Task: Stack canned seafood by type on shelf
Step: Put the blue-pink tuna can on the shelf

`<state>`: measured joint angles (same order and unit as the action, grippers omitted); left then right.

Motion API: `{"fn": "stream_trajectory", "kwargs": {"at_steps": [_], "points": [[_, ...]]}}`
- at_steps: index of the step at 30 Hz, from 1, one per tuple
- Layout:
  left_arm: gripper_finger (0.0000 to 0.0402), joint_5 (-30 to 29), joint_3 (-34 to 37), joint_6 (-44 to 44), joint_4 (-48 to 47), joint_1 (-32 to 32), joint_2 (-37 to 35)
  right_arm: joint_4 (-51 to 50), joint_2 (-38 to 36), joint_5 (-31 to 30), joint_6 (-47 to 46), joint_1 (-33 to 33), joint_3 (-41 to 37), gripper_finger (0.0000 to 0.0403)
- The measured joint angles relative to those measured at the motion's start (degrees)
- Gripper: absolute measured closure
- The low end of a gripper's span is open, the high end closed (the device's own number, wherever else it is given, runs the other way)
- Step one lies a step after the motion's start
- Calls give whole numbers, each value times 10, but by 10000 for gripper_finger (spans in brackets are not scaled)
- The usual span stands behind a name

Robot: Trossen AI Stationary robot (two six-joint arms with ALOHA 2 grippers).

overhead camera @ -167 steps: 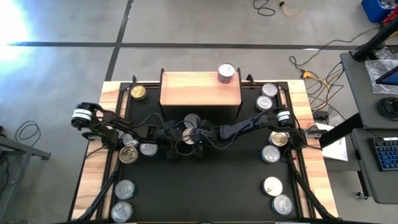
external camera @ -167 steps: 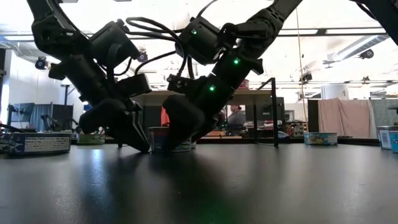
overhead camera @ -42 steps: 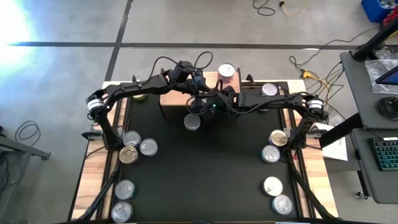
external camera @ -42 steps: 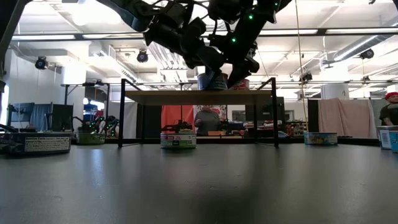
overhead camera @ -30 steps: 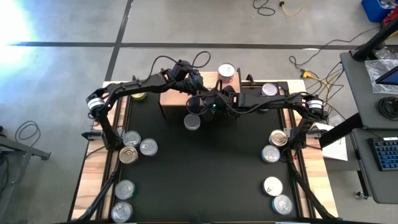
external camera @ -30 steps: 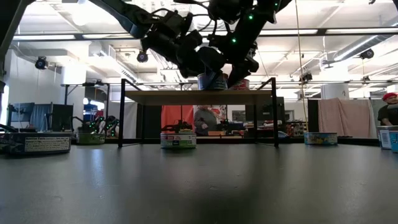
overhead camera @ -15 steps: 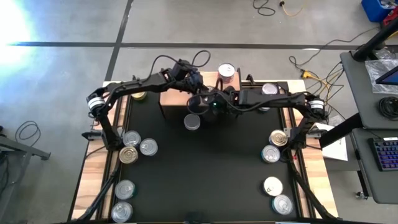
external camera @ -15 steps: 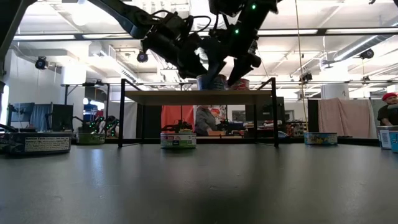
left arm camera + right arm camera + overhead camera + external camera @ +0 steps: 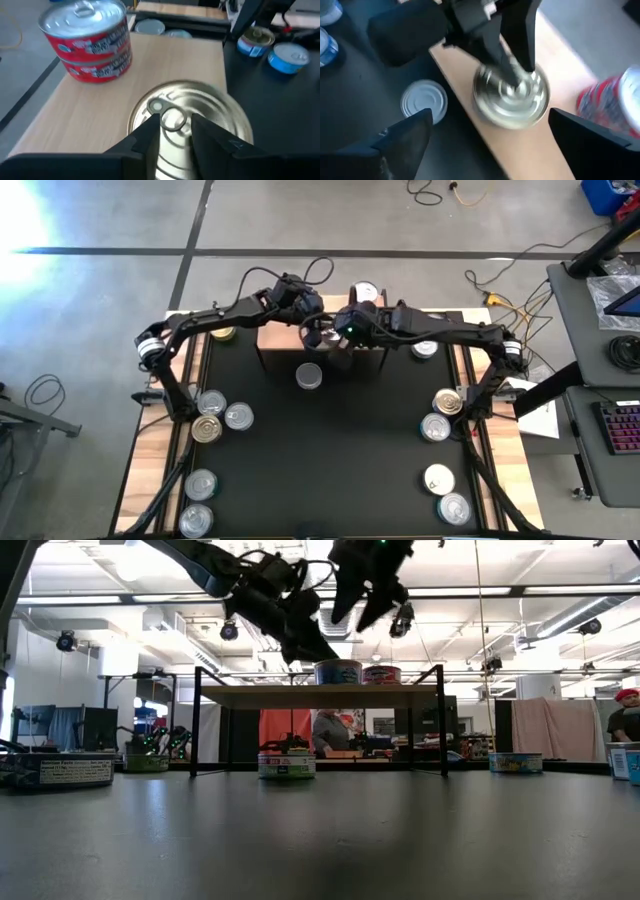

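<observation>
The right gripper [image 9: 365,602] has lifted off, fingers spread and empty, leaving the silver-lidded can [image 9: 192,120] on the shelf [image 9: 280,330], at seven o'clock of the red stack [image 9: 90,42], directly beneath the left gripper [image 9: 176,131], whose partly open fingers are at its lid.

Both arms are dark, nearly black, built of slim tubes joined by bulkier rounded housings. Each carries a white band with dark marks near its base joint: the left arm [image 9: 190,330] and the right arm [image 9: 460,338]. Loose black cables loop above the wrists. A small green light glows on the housing behind the right gripper [image 9: 485,140]; its fingers [image 9: 405,137] are broad, matte black and blunt. The left gripper [image 9: 175,132] has narrower black fingers [image 9: 150,135] with angled, flat-faced tips.
</observation>
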<state>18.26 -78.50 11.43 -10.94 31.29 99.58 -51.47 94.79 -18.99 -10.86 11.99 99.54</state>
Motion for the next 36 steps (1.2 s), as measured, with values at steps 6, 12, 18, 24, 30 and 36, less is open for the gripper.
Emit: {"fn": "stream_trajectory", "kwargs": {"at_steps": [6, 12, 18, 24, 30, 36], "points": [[224, 1, 0, -26, -18, 0, -33, -2, 0, 1, 65, 24, 32, 122], [176, 2, 0, -67, -92, -7, -127, -1, 2, 130, 138, 63, 18, 274], [183, -77, 20, -75, -188, -64, -259, 20, 22, 200, 158, 86, 6, 385], [201, -169, 75, -126, -196, -129, -373, 78, 54, 212, 162, 98, 6, 393], [212, -250, 123, -166, -198, -148, -453, 92, 96, 226, 169, 110, 8, 394], [217, -278, 147, -182, -202, -148, -494, 134, 122, 162, 147, 125, 9, 394]]}}
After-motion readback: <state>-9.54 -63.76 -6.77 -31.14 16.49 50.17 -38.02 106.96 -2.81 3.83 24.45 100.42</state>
